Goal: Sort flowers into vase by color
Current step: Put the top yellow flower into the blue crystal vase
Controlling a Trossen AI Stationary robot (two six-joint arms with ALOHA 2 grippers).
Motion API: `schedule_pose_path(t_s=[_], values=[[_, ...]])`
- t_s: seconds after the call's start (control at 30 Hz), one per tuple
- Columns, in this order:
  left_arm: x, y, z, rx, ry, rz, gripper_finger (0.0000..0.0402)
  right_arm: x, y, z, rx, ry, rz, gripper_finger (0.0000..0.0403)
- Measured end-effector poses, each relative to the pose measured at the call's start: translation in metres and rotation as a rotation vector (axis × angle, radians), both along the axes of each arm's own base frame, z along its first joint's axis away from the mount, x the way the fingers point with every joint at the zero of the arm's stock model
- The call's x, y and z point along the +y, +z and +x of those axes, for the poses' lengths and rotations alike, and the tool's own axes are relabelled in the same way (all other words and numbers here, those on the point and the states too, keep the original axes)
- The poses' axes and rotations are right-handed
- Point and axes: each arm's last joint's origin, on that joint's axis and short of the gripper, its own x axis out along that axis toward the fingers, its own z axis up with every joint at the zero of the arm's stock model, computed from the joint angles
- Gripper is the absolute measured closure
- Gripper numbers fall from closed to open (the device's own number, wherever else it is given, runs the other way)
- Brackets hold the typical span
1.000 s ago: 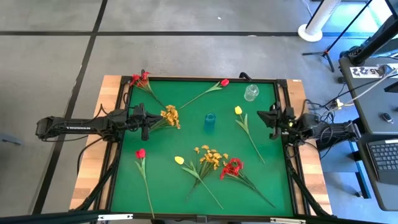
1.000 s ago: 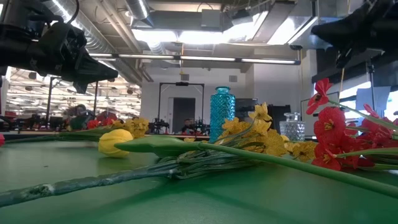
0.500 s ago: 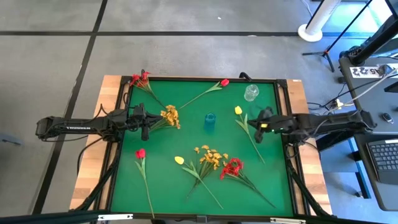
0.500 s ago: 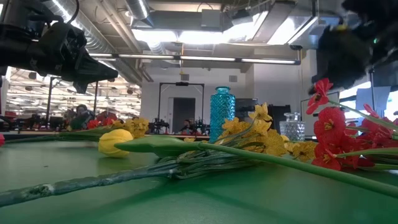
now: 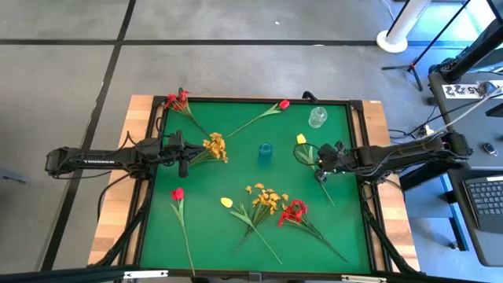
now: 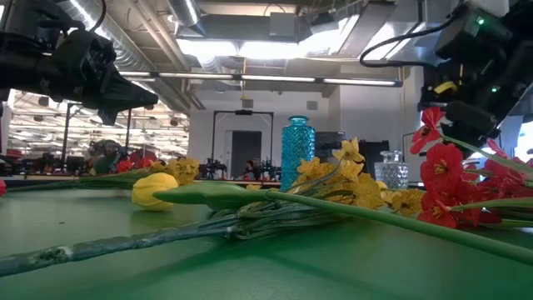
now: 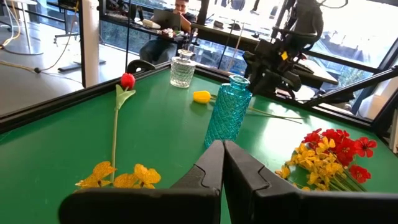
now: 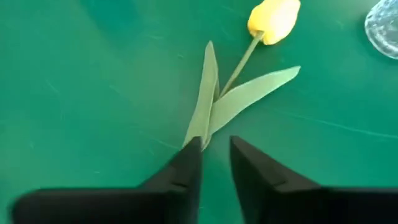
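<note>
Flowers lie scattered on the green mat (image 5: pixel 236 244): a red cluster (image 5: pixel 177 101), red tulips (image 5: pixel 283 104) (image 5: pixel 178 193), yellow clusters (image 5: pixel 214 146) (image 5: pixel 267 196), a yellow tulip (image 5: pixel 226 202) and a red cluster (image 5: pixel 295 211). A blue vase (image 5: pixel 265 154) and a clear vase (image 5: pixel 317 117) stand upright. My right gripper (image 8: pixel 216 152) is open with a narrow gap. It points down just above another yellow tulip (image 8: pixel 273 18), where its leaves (image 8: pixel 214 99) meet the stem. My left gripper (image 7: pixel 222 149) is shut beside the left yellow cluster.
A raised dark frame (image 5: pixel 251 99) borders the mat, with wooden table edges (image 5: pixel 118 196) outside it. The blue vase stands mid-table between the two arms. Open mat lies between the flowers near the front edge. A person sits in the room beyond the table (image 7: pixel 180 9).
My right gripper has sunk. It has tipped from roughly level to pointing steeply down over the yellow tulip near the clear vase. No flower has moved.
</note>
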Motion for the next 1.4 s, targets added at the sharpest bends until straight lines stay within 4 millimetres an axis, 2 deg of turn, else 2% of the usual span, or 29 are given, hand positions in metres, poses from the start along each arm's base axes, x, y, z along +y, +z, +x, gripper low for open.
schedule_pose_path(t_s=[0.17, 0.27, 0.37, 0.53, 0.67, 0.8, 1.1, 1.2, 1.4], values=[[0.000, 0.000, 0.000, 0.000, 0.000, 0.000, 0.0399, 0.001, -0.005, 0.012, -0.026, -0.008, 0.011, 0.0201], [0.000, 0.000, 0.000, 0.000, 0.000, 0.000, 0.0399, 0.000, -0.009, 0.017, -0.033, -0.043, 0.026, 0.0162], [0.000, 0.000, 0.000, 0.000, 0.000, 0.000, 0.0399, -0.005, -0.015, 0.018, 0.002, -0.092, 0.032, 0.0145], [0.000, 0.000, 0.000, 0.000, 0.000, 0.000, 0.0399, -0.014, -0.027, 0.020, 0.075, -0.153, 0.032, 0.0145], [0.000, 0.000, 0.000, 0.000, 0.000, 0.000, 0.0399, -0.017, -0.035, 0.024, 0.120, -0.144, 0.030, 0.0162], [0.000, 0.000, 0.000, 0.000, 0.000, 0.000, 0.0399, -0.016, -0.040, 0.027, 0.137, -0.127, 0.053, 0.0206], [0.000, 0.000, 0.000, 0.000, 0.000, 0.000, 0.0399, -0.014, -0.036, 0.028, 0.140, -0.010, 0.057, 0.0385], [0.000, 0.000, 0.000, 0.000, 0.000, 0.000, 0.0399, -0.014, -0.028, 0.024, 0.115, -0.003, 0.042, 0.0382], [0.000, 0.000, 0.000, 0.000, 0.000, 0.000, 0.0399, -0.015, 0.007, 0.018, -0.107, 0.004, 0.001, 0.0394]])
